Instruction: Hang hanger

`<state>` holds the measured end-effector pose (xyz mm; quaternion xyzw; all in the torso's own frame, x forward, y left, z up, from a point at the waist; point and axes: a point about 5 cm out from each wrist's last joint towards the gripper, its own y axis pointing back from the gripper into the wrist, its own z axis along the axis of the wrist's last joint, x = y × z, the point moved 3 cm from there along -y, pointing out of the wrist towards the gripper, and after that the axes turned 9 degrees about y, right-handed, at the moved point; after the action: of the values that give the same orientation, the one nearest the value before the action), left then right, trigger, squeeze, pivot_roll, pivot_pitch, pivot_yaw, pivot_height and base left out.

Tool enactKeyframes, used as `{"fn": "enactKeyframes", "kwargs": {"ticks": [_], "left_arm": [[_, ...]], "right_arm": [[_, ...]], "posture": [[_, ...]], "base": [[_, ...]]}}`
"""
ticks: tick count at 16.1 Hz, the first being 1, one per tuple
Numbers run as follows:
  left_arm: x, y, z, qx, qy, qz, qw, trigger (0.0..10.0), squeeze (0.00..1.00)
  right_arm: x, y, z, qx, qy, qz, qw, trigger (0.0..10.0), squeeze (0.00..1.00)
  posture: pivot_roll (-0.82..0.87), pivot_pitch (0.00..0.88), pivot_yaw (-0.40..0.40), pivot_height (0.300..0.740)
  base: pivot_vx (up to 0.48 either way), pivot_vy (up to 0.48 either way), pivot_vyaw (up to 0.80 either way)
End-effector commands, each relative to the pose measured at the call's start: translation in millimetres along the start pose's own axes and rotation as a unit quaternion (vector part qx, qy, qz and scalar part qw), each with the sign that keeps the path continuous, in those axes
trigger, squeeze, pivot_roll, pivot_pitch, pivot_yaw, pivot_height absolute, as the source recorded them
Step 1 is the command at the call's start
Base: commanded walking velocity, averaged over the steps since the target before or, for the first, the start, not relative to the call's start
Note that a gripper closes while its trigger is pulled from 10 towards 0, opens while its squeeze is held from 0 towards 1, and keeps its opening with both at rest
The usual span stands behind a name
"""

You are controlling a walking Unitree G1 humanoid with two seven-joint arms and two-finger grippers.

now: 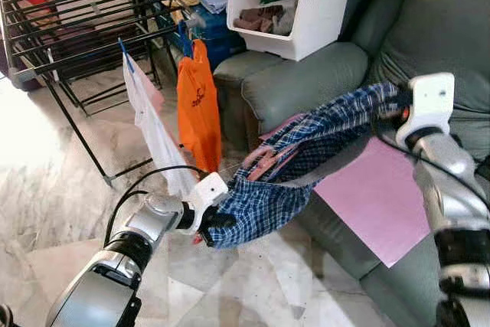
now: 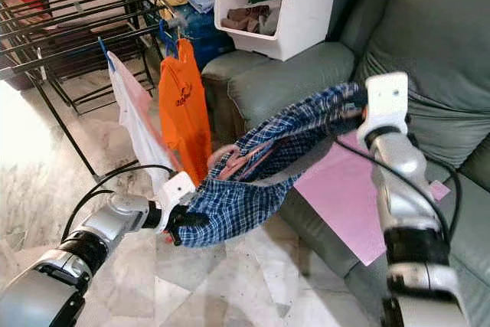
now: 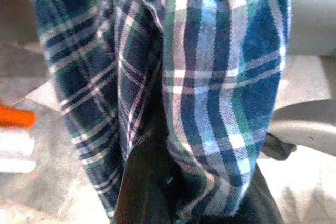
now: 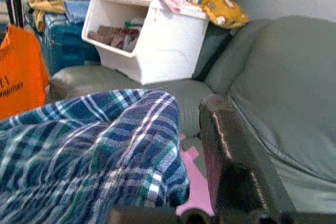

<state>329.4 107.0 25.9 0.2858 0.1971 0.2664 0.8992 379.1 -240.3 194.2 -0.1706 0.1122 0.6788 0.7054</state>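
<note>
Only the left pincer pinches a blue plaid cotton shirt (image 1: 306, 166) on its pink plastic hanger (image 1: 264, 160), slung between left pincer (image 1: 208, 223) and right pincer (image 1: 392, 109) over the grey-green sofa (image 1: 306, 82). Step of spreading the shirt to fit it on the hanger; next it likely needs lifting towards the black metal drying rack (image 1: 76, 13).

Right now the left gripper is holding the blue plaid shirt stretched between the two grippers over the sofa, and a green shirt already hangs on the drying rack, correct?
Not quite. The shirt already hanging on the drying rack is orange, not green, as the left eye view shows, beside a white garment. The rest stands: the left gripper holds the blue plaid shirt stretched between the two grippers over the sofa.
</note>
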Motion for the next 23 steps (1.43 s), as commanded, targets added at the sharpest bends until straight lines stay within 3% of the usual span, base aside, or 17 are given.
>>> {"fn": "enactKeyframes", "kwargs": {"ticks": [1, 3, 4, 5, 6, 8, 11, 13, 16, 18, 19, 20, 22, 23], "left_arm": [[14.4, 11.3, -18, 0.014, 0.031, 0.042, 0.999, 10.0, 0.0], [25.5, 13.0, -12, -0.008, 0.032, 0.106, 0.994, 10.0, 0.0], [30.7, 9.9, 1, -0.052, 0.052, 0.157, 0.985, 10.0, 0.0], [29.1, 6.1, 8, -0.074, 0.07, 0.166, 0.981, 10.0, 0.0], [25.1, 1.0, 17, -0.097, 0.089, 0.167, 0.977, 10.0, 0.0], [17.4, -7.2, 29, -0.129, 0.105, 0.166, 0.972, 10.0, 0.0], [-1.4, -20.9, 40, -0.151, 0.12, 0.135, 0.972, 10.0, 0.0], [-5.6, -23.7, 45, -0.156, 0.118, 0.133, 0.972, 10.0, 0.0], [-6.6, -23.8, 49, -0.161, 0.123, 0.132, 0.97, 10.0, 0.0], [-5.0, -22.1, 52, -0.164, 0.123, 0.139, 0.969, 10.0, 0.0], [-2.5, -20.2, 53, -0.166, 0.12, 0.146, 0.968, 10.0, 0.0], [3.4, -15.9, 54, -0.171, 0.117, 0.162, 0.965, 10.0, 0.0], [13.3, -7.8, 57, -0.178, 0.105, 0.187, 0.96, 10.0, 0.0], [19.5, -2.1, 60, -0.186, 0.104, 0.202, 0.956, 10.0, 0.0]], "right_arm": [[-6.0, 1.7, 8, -0.015, -0.003, -0.014, 1.0, 1.5, 0.0], [3.7, 4.6, 6, -0.011, -0.011, -0.007, 1.0, 1.6, 0.0], [26.2, 6.0, 6, -0.01, -0.026, 0.018, 0.999, 1.7, 0.0], [41.3, 7.1, 6, -0.01, -0.032, 0.038, 0.999, 1.8, 0.0], [60.8, 9.4, 4, -0.005, -0.037, 0.065, 0.997, 2.8, 0.0], [95.1, 16.3, -1, 0.008, -0.047, 0.117, 0.992, 3.7, 0.0], [140.7, 29.7, -5, 0.026, -0.067, 0.195, 0.978, 4.0, 0.0], [167.9, 44.1, -3, 0.029, -0.076, 0.27, 0.959, 4.5, 0.0], [192.2, 70.4, -4, 0.032, -0.064, 0.375, 0.924, 4.9, 0.0], [198.7, 89.2, -12, 0.044, -0.041, 0.423, 0.904, 5.3, 0.0], [198.6, 93.4, -14, 0.047, -0.034, 0.431, 0.901, 6.5, 0.0], [196.6, 98.3, -18, 0.052, -0.023, 0.435, 0.899, 10.0, 0.0], [192.2, 105.3, -25, 0.065, -0.006, 0.437, 0.897, 10.0, 0.0], [187.6, 107.1, -31, 0.074, 0.005, 0.428, 0.901, 10.0, 0.33]], "posture": [[-0.09, 0.014, 0.063, 0.74], [-0.1, 0.017, 0.066, 0.74], [-0.1, 0.014, 0.068, 0.74], [-0.1, 0.014, 0.069, 0.74], [-0.1, 0.011, 0.068, 0.74], [-0.1, 0.01, 0.065, 0.74], [-0.1, 0.007, 0.063, 0.74], [-0.09, 0.006, 0.062, 0.74], [-0.09, 0.006, 0.063, 0.74], [-0.1, 0.007, 0.065, 0.74], [-0.1, 0.009, 0.064, 0.74], [-0.1, 0.009, 0.064, 0.74], [-0.1, 0.009, 0.064, 0.74], [-0.1, 0.01, 0.062, 0.74]], "base": [[0.0, 0.0, 0.0], [0.0, 0.0, 0.0], [0.0, 0.0, 0.0], [0.0, 0.0, 0.0], [0.0, 0.0, 0.0], [0.0, 0.0, 0.0], [0.0, 0.0, 0.0], [0.0, 0.0, 0.0], [0.0, 0.0, 0.0], [0.0, 0.0, 0.0], [0.0, 0.0, 0.0], [0.0, 0.0, 0.0], [0.0, 0.0, 0.0], [0.0, 0.0, 0.0]]}}
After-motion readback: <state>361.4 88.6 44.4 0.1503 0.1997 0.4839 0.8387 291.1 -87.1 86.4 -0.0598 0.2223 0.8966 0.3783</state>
